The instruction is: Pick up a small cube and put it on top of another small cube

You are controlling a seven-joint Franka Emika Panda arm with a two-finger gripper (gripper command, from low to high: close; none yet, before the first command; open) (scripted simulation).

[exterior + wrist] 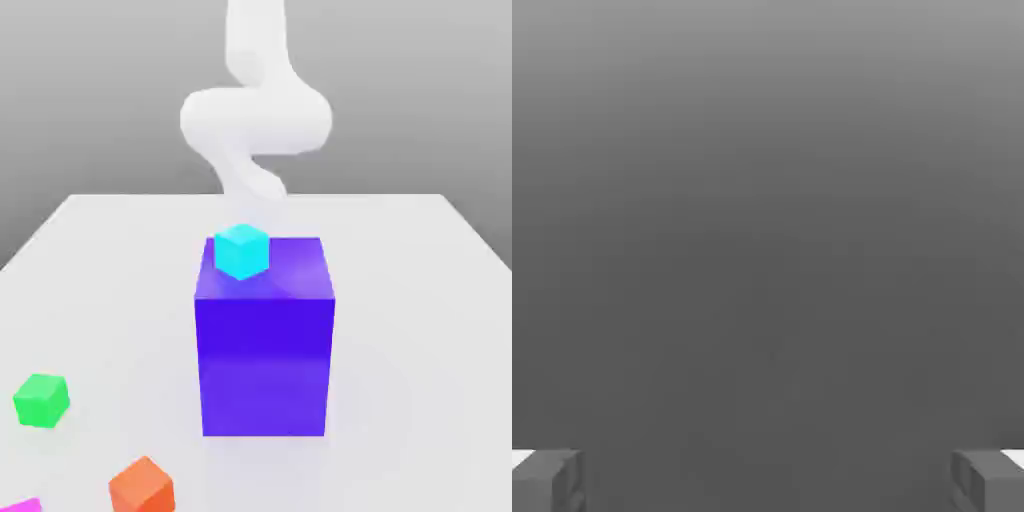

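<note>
In the exterior view, the small green cube sits on the white desk at the lower left of the frame. The magenta cube peeks in at the bottom left corner, just below the green one and apart from it. An orange cube lies near the bottom edge. A cyan cube rests atop the big blue-purple block at centre, the white arm rising behind. In the hand view the pincer is spread wide, its fingers holding nothing.
</note>
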